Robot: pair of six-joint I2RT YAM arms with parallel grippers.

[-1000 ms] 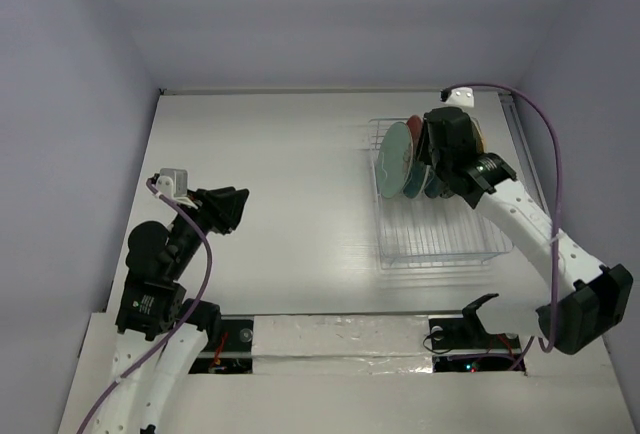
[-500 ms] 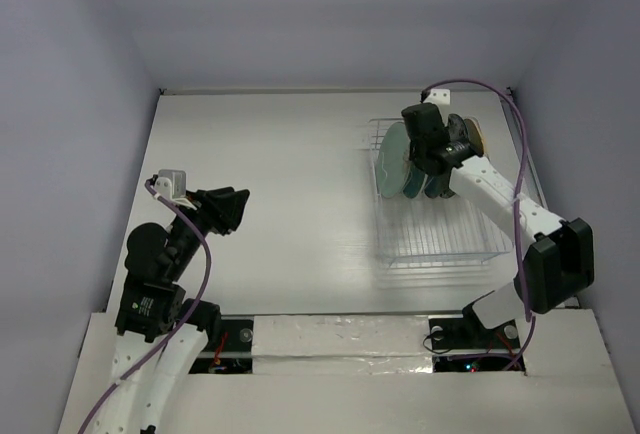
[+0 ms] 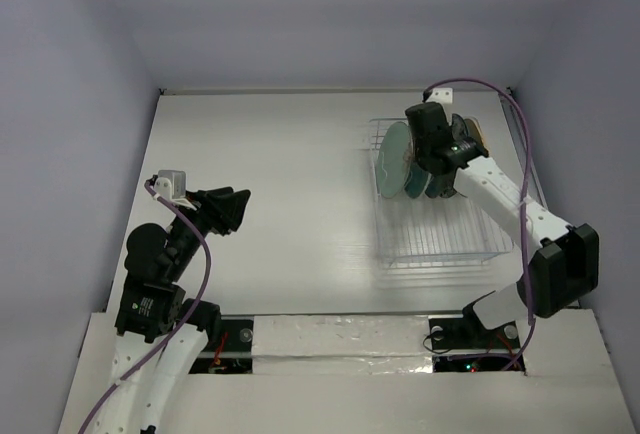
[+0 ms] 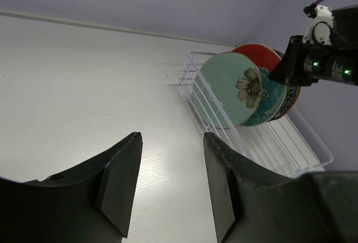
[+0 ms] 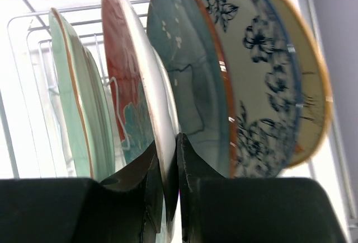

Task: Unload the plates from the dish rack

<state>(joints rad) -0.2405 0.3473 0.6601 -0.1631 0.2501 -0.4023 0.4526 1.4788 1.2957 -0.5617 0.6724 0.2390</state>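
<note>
Right wrist view: red plate (image 5: 126,86) gripped by its rim

My right gripper (image 5: 168,153) is clamped on the red plate's top edge, one finger on each face. I judge that edge to be the only part clear of its neighbours, the mint green plate (image 5: 78,103) and the teal plate (image 5: 184,86). All the plates stand on edge in the white wire dish rack (image 3: 440,244), so a straight lift looks safest. My left gripper (image 4: 170,164) hangs released and empty over the table (image 3: 280,174), well apart from the dish rack.

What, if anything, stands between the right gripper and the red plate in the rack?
Nothing visible does. The right gripper straddles the rim of the red plate, with the mint plate and the teal plate close on either side.
</note>
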